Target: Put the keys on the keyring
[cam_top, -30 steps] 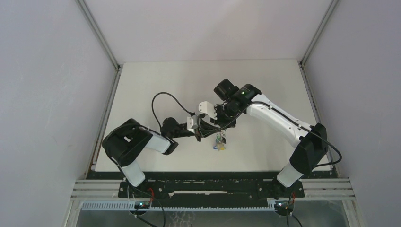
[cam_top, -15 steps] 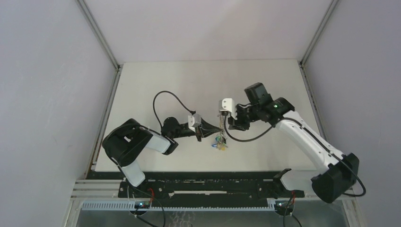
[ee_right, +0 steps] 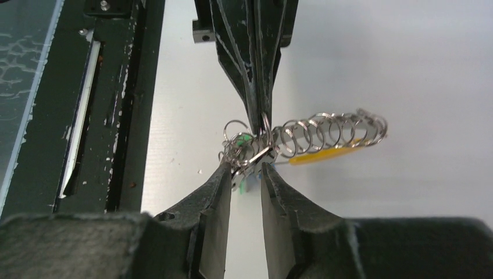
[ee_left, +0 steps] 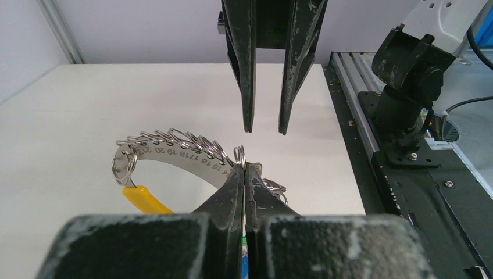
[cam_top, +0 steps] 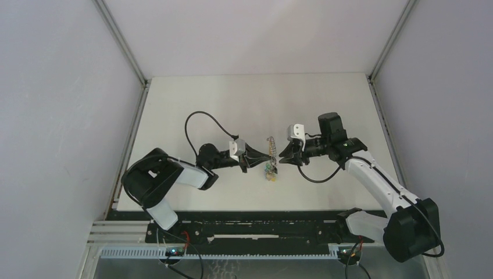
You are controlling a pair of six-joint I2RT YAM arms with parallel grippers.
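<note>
Right gripper (ee_right: pixel 245 168) first: my jaws stand narrowly apart with nothing between them, tips level with the tangle of small rings just ahead. Facing it tip to tip, my left gripper (ee_left: pixel 245 168) is pinched tight on the keyring (ee_left: pixel 174 158), clamping one small ring at the near end of the numbered metal band. From that clamp the band curves off to the side, lined with rings, and the yellow band (ee_left: pixel 145 199) hangs at its far end. Green tags (ee_right: pixel 243 139) dangle below the clamp, above the table (cam_top: pixel 232 104).

I cannot find the keys, the small black-headed one, in any view; it may be hidden in the bunch under my left tips, but I cannot tell.

I judge the work to be at the ring itself. To do it well, my left should hold firm and level, and my right should come in slowly and take a single ring, not several, without nudging the bunch sideways.
</note>
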